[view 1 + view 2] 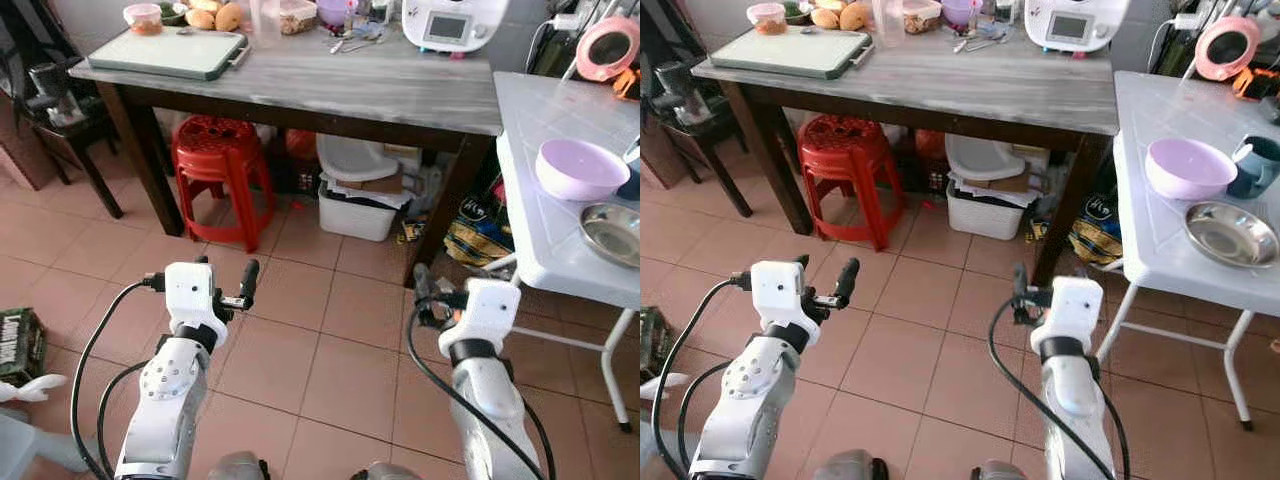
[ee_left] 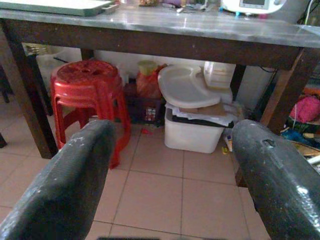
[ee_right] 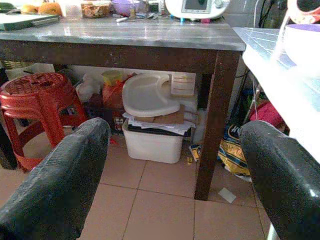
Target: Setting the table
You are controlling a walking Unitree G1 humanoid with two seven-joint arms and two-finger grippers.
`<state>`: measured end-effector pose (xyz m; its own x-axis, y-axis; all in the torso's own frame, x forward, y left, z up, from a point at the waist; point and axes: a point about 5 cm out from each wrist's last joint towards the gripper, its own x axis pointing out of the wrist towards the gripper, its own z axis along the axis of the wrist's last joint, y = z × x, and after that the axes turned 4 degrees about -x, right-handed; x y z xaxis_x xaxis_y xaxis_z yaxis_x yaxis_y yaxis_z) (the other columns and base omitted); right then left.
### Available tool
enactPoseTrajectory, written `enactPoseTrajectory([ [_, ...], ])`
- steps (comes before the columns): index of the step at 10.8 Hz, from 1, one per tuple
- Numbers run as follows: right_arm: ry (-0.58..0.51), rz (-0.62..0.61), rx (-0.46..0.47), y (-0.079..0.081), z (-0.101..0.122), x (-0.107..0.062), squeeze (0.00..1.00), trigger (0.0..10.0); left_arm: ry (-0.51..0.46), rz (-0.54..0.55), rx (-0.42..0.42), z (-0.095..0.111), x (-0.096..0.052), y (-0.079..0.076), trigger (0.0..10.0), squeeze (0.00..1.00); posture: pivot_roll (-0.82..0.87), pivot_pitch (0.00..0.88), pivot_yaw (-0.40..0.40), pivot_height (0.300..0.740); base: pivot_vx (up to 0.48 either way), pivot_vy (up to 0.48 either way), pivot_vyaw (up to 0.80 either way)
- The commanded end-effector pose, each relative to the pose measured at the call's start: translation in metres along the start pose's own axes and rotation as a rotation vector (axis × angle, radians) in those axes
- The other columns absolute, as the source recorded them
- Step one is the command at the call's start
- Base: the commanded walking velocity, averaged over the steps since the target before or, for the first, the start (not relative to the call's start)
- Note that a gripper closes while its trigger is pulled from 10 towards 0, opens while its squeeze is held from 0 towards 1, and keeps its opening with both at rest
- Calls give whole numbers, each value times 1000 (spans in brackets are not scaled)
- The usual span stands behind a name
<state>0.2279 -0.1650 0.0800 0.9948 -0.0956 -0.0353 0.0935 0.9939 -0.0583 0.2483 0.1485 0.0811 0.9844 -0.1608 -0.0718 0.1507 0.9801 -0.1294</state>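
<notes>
On the white bench [image 1: 1160,250] at the right of the frame stand three pieces of tableware: one lilac bowl [image 1: 1185,167], one steel plate [image 1: 1230,234] just below it in the frame, and one teal mug [image 1: 1258,165] just beside the bowl toward the right edge; the right eye view shows the mug whole, the left eye view only a sliver of it at the frame's edge. Across the top of the frame runs one grey-topped wooden bench [image 1: 330,85] carrying one green tray [image 1: 170,52], one white kitchen machine [image 1: 452,22] and a clutter of food and tubs too small to count; under it stand one red stool [image 1: 220,165] and one white bin [image 1: 355,210] on the tiled floor [image 1: 300,330]. Two arms reach forward low in the frame, well apart from both benches; the left claw [image 2: 170,165] is spread wide and holds nothing, and the right claw [image 3: 175,165] is likewise spread and bare; the wrist views show this gap plainly, while the head views show each claw's fingers mostly edge-on. The right wrist view also catches the white bench's rim and the bowl at its right edge.
</notes>
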Motion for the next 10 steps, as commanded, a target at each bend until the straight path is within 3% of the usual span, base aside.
enactPoseTrajectory([
  [1,-14,-41,-8,-10,6,-6,0,10000,3,5,14,2,0,2,10000,0,2,0,21,740,0,0,0],
  [3,23,-57,-29,-21,1,-25,0,10000,-3,13,13,4,-1,3,10000,0,-7,0,22,740,0,0,0],
  [4,24,-69,-34,-25,1,-24,0,10000,5,-18,9,3,-1,0,10000,0,-13,0,26,740,0,0,0],
  [6,27,-69,-27,-19,2,-20,0,10000,-12,-44,4,9,4,-3,10000,0,-20,0,32,740,0,0,-722],
  [8,27,-69,-16,-16,3,-18,0,10000,0,-109,8,8,6,-12,10000,0,-29,0,42,740,0,-360,-800],
  [10,27,-57,-9,-15,4,-16,0,10000,10,-112,16,8,3,-12,10000,0,-34,0,45,740,0,-369,-231],
])
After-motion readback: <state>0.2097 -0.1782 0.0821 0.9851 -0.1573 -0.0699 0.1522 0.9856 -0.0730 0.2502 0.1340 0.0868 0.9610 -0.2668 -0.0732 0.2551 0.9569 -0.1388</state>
